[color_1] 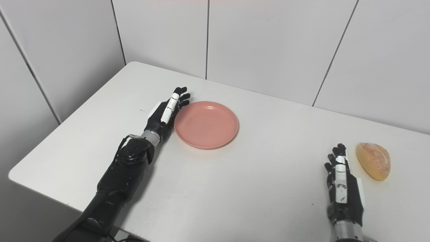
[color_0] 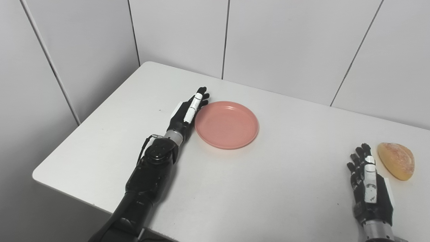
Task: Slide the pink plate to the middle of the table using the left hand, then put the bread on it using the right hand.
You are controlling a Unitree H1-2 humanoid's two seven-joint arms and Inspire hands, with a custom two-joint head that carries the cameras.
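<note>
The left robot hand [color_0: 186,113] lies flat on the white desk [color_0: 262,188], fingers straight and gripping nothing, its inner side against the left rim of the pink plate [color_0: 226,124]. The plate holds nothing and sits left of the desk's middle, with bare desk stretching to its right. Near the right edge, the right robot hand [color_0: 369,183] rests open, just left of the bread roll [color_0: 396,160], not touching it.

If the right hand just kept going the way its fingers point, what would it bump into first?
Probably nothing on the table: the right hand points toward the far edge and wall, passing left of the bread. Depth is hard to judge.
</note>
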